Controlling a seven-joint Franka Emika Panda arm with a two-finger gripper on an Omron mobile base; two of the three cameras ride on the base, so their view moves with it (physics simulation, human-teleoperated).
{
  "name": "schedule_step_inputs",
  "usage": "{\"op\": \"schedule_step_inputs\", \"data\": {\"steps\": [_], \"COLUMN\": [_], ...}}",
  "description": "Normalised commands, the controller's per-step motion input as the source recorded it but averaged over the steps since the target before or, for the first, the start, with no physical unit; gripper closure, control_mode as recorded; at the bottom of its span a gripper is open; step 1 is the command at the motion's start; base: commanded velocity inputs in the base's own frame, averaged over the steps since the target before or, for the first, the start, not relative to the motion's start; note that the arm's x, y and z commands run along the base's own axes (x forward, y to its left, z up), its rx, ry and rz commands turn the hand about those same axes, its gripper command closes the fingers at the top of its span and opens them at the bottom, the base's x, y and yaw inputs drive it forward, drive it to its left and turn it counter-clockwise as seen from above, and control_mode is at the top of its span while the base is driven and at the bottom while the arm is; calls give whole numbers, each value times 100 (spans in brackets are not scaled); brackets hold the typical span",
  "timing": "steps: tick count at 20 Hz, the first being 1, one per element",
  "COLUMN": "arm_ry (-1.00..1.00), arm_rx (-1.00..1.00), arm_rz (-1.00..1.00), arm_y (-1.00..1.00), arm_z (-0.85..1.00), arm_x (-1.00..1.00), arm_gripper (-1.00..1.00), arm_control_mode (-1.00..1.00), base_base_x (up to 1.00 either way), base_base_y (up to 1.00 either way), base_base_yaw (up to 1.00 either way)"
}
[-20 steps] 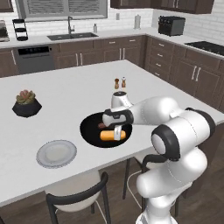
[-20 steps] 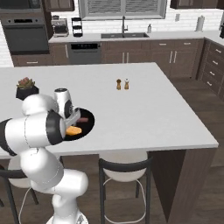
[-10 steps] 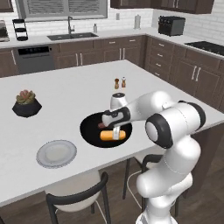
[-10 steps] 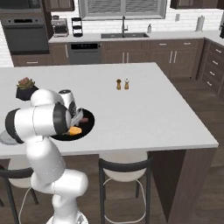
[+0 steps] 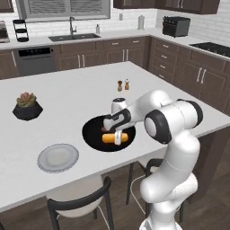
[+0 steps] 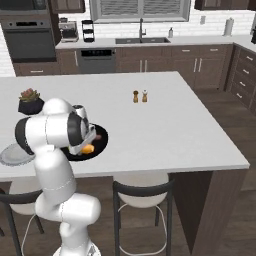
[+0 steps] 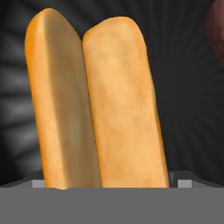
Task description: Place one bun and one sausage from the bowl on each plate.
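Note:
The wide black bowl (image 5: 92,134) sits near the counter's front edge, its rim (image 6: 102,141) also showing past my arm. In it lies an orange split bun (image 5: 108,138) (image 7: 113,100) (image 6: 88,148). A dark red sausage (image 7: 217,26) lies just beside the bun. My gripper (image 5: 116,138) (image 7: 109,183) is down in the bowl, open, with one finger on each side of the bun's near end. A grey plate (image 5: 57,157) (image 6: 9,154) lies empty to the left of the bowl.
A succulent in a black faceted pot (image 5: 27,106) (image 6: 30,101) stands at the counter's left. Salt and pepper shakers (image 5: 123,85) (image 6: 140,96) stand behind the bowl. Two stools (image 6: 142,197) are tucked under the front edge.
My hand has dropped lower into the bowl and come down over the bun, while the elbow swung up. The jaws have stayed wide.

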Motion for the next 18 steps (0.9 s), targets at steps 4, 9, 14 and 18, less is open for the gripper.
{"op": "schedule_step_inputs", "data": {"steps": [4, 9, 14, 18], "arm_ry": [0, -4, -11, -2], "arm_rx": [0, 1, 0, 0], "arm_rz": [0, 0, 2, 2], "arm_y": [0, 2, 74, 100], "arm_z": [-1, 38, 100, 72], "arm_x": [2, -35, -82, -62], "arm_gripper": [100, 100, 100, 100], "arm_control_mode": [-100, -100, -100, -100], "base_base_x": [0, 0, 0, 0], "base_base_y": [0, 0, 0, 0], "base_base_yaw": [0, 0, 0, 0]}}
